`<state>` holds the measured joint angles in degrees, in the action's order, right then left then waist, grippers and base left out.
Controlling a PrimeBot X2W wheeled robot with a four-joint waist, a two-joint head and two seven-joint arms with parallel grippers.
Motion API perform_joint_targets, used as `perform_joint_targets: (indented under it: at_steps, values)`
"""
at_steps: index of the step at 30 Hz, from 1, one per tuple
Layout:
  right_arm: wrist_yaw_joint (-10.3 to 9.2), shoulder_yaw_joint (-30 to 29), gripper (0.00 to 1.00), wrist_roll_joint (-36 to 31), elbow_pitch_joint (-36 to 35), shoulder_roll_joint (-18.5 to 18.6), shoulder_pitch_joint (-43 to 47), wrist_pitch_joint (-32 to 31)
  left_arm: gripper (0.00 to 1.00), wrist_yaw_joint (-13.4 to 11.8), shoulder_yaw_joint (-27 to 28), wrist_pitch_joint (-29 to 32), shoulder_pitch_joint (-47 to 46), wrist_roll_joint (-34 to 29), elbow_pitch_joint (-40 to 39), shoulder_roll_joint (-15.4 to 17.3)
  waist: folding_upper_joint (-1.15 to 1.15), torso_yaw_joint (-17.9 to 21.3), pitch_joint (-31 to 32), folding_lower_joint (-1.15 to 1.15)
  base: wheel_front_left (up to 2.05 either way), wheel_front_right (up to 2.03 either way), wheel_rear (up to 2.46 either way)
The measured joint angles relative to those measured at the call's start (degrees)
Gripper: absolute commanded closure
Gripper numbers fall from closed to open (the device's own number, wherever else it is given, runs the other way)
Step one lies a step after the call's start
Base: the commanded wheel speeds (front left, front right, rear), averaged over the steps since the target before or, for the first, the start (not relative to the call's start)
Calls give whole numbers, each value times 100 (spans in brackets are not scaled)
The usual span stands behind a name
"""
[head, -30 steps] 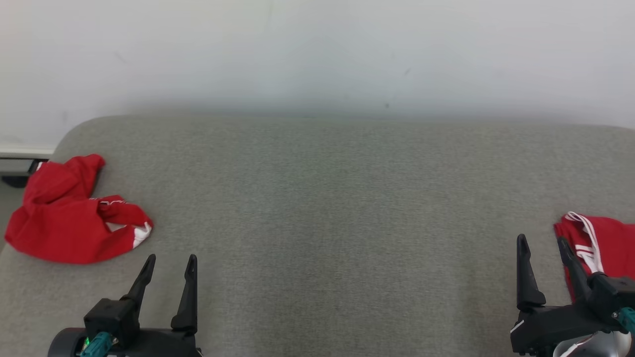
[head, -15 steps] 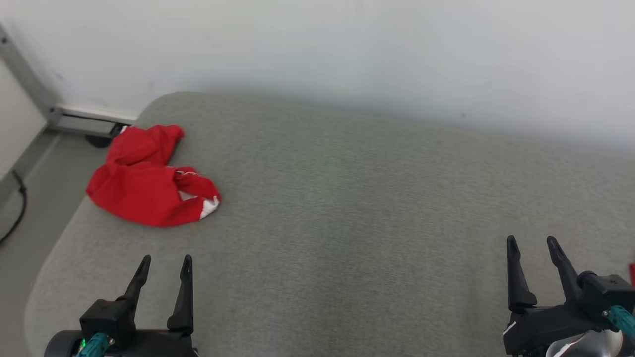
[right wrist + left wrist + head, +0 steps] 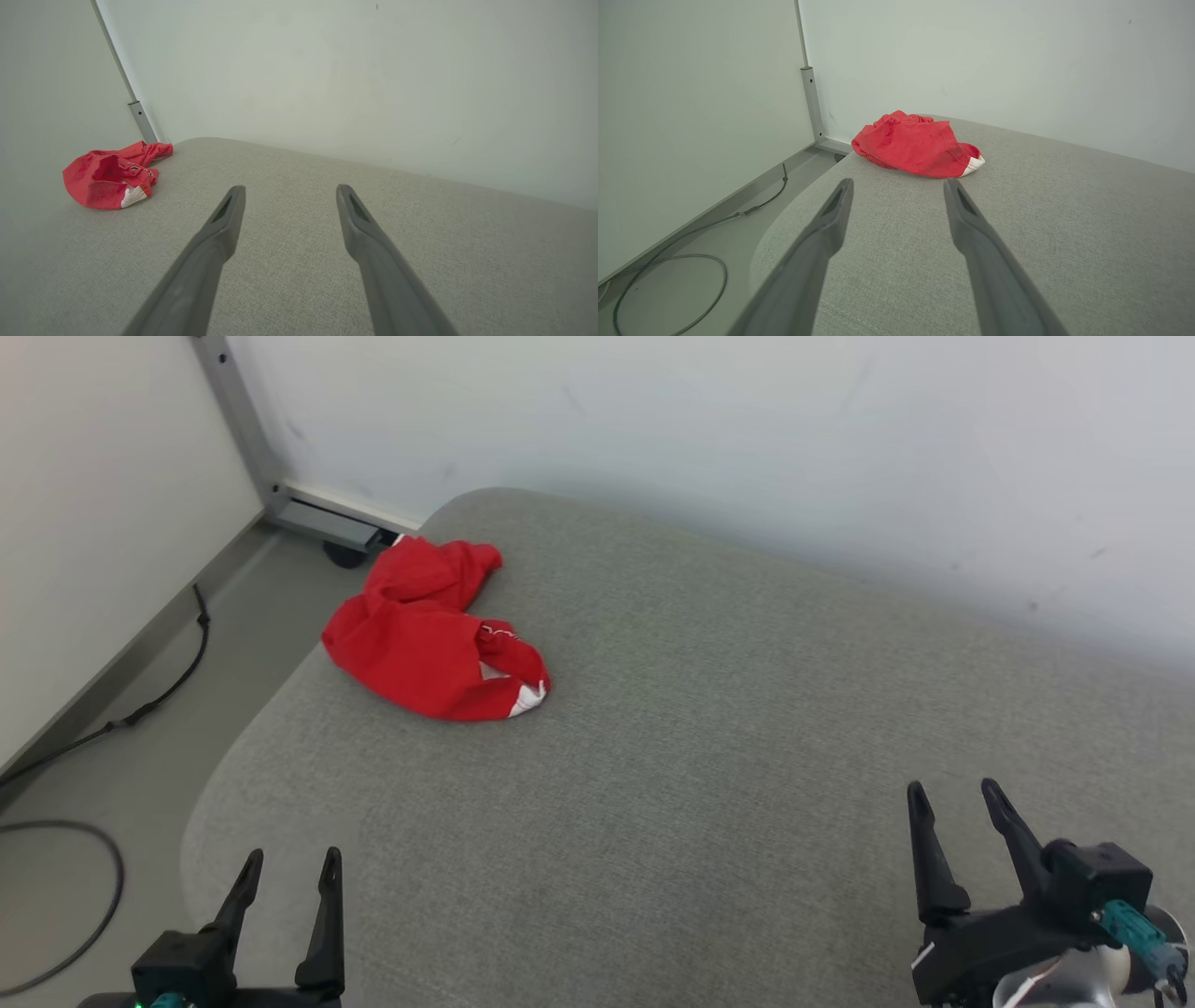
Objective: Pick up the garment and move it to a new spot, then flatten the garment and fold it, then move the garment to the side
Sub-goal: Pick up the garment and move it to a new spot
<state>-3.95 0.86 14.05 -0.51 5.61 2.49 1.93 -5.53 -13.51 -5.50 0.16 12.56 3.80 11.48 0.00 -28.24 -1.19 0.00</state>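
Note:
A crumpled red garment [image 3: 434, 633] with a bit of white trim lies near the far left corner of the grey padded surface [image 3: 728, 728]. It also shows in the left wrist view as a red garment [image 3: 915, 144] ahead of the fingers, and at the left in the right wrist view as a red garment [image 3: 112, 175]. My left gripper [image 3: 291, 863] stands open at the lower left, well short of the cloth, nothing between its fingers. Over at the lower right, my right gripper [image 3: 952, 796] is open and empty, far from the garment.
The surface's rounded left edge [image 3: 233, 756] drops to a grey floor with a dark cable [image 3: 112, 728]. A metal frame post [image 3: 238, 425] stands in the corner by pale walls. Behind the surface runs a white wall [image 3: 747, 448].
The camera has turned left, so the whole picture shifted right. A second red garment at the right edge has gone out of view. Both grippers stay open.

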Motion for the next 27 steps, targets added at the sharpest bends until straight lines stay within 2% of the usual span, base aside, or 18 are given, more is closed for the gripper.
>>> perform_joint_targets:
  at_steps: [7,21,27]
  values:
    - [93,181,0,-11,99,-3,-333,-93,0,-49,126,-40,68,1,-94,-2,0,-246,-95,0,0,0,0]
    - [100,170,0,-12,197,3,-327,-100,0,-42,105,38,56,21,-70,-26,0,-255,-159,0,0,0,0]
    - [83,120,0,-67,22,16,-273,-103,0,154,-21,512,-359,315,481,-119,1,-197,-225,1,0,0,0]
